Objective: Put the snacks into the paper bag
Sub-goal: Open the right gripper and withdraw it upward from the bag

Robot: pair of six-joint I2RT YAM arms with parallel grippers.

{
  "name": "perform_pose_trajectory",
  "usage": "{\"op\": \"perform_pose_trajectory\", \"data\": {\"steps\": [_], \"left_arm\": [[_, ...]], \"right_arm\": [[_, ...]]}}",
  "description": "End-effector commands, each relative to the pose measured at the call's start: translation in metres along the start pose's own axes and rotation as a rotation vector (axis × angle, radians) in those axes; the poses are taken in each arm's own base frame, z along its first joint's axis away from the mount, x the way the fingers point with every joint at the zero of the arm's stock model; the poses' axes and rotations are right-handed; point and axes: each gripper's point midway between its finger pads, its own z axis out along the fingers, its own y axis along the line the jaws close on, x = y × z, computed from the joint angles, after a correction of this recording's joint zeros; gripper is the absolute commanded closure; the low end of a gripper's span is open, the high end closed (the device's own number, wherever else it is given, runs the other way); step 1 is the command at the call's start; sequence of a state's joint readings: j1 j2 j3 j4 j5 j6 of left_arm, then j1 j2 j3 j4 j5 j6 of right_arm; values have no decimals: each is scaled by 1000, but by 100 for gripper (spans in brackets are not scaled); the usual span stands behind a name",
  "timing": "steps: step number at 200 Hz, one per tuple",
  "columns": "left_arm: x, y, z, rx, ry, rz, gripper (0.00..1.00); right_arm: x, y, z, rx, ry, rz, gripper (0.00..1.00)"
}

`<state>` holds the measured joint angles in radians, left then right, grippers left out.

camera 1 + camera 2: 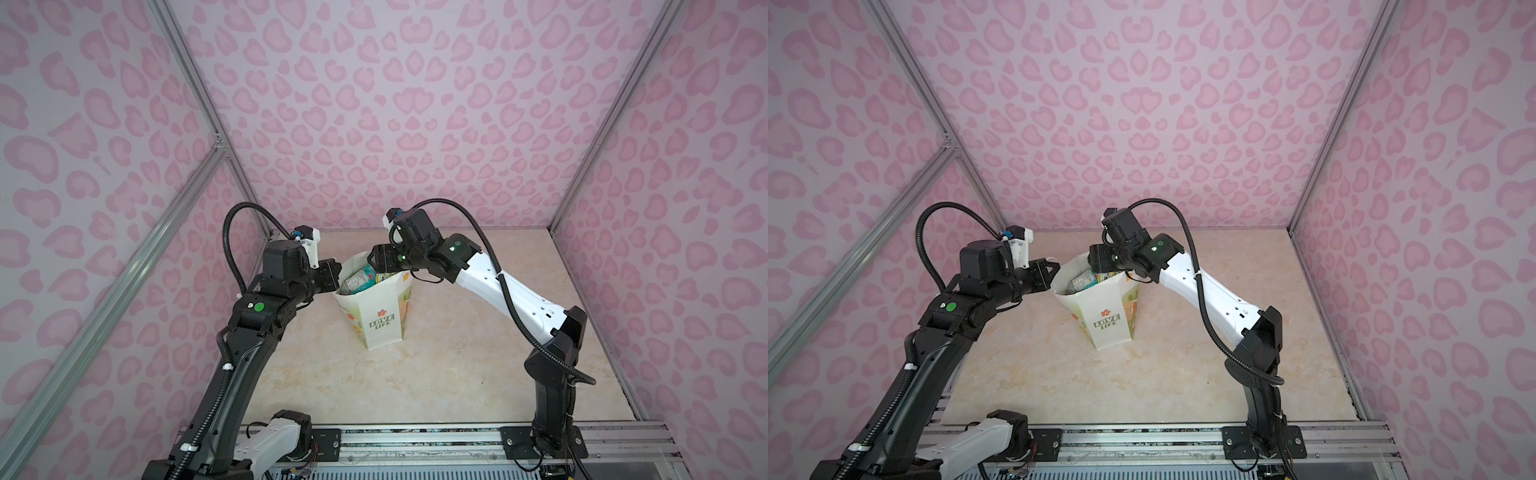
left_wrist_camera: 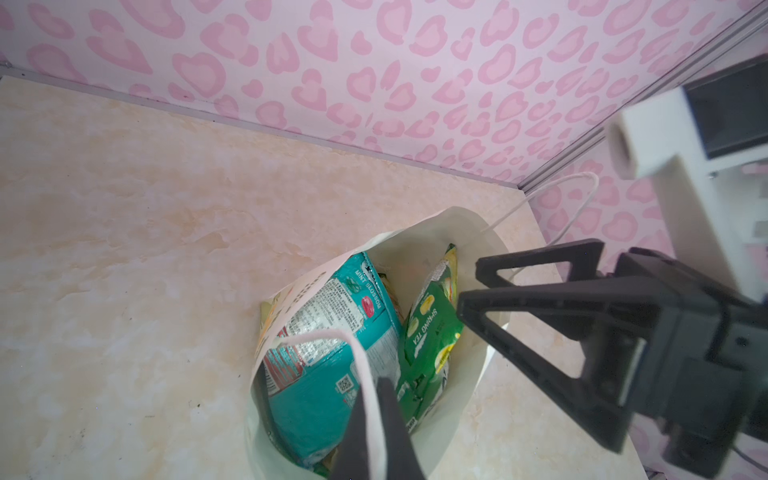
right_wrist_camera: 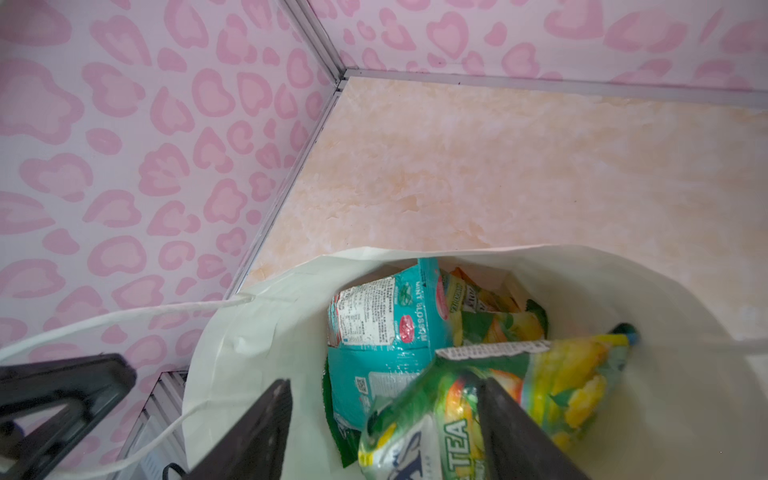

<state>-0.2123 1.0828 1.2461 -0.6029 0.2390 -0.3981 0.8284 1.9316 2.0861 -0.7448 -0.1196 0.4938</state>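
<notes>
Black fingers of the right end effector (image 3: 384,390) stand spread inside the mouth of the bag (image 3: 249,353). A green-yellow packet (image 3: 540,382) lies between them, unpinched, with its far end against the bag wall. Whether it touches a finger cannot be told. Beneath and beside it a teal packet (image 3: 382,324) and further green and yellow packets fill the bag.

The left end effector (image 2: 372,411) is pressed together on the near cord handle (image 2: 324,334), which keeps that side of the mouth drawn open. The bag stands upright near the middle of the bench (image 1: 457,374), between the two arms. No packet shows on the bench in either top view.

Step in hand, by judgement: release of a packet into the bag, probably the last one.

Next move calls for:
- lifting the right end effector straight up with fingers spread, clear of the rim and the far handle;
- holding the left grip until the right arm is out, then letting the handle go without tipping the bag.
</notes>
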Motion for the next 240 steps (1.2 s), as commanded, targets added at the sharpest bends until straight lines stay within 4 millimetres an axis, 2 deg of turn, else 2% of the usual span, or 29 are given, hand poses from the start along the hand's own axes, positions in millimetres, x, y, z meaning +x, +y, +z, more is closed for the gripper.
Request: {"op": "perform_pose_trajectory", "data": {"steps": [1, 33, 60, 104, 142, 171, 203, 222, 240], "left_arm": [[-6, -4, -1, 17, -26, 14, 96], [-6, -5, -1, 26, -25, 14, 96], [-6, -5, -2, 25, -28, 15, 96], [-6, -4, -2, 16, -29, 17, 96], [-7, -4, -2, 17, -29, 18, 95], [-7, -4, -2, 14, -32, 18, 96], [-7, -3, -3, 11, -33, 19, 95], [-7, -3, -2, 10, -32, 18, 95], [-6, -3, -2, 13, -30, 18, 95]], "right_arm": [[-1, -6, -9, 42, -5, -69, 22], [-3, -8, -6, 54, 4, -84, 14], [3, -8, 10, 51, 41, -87, 8], [12, -8, 39, 30, 97, -62, 5], [31, 11, 58, -59, 156, -2, 5], [43, 38, 55, -130, 166, 30, 5], [53, 36, 70, -181, 201, 118, 6], [47, 29, 69, -154, 188, 107, 6], [28, 31, 52, -148, 145, 56, 6]]}}
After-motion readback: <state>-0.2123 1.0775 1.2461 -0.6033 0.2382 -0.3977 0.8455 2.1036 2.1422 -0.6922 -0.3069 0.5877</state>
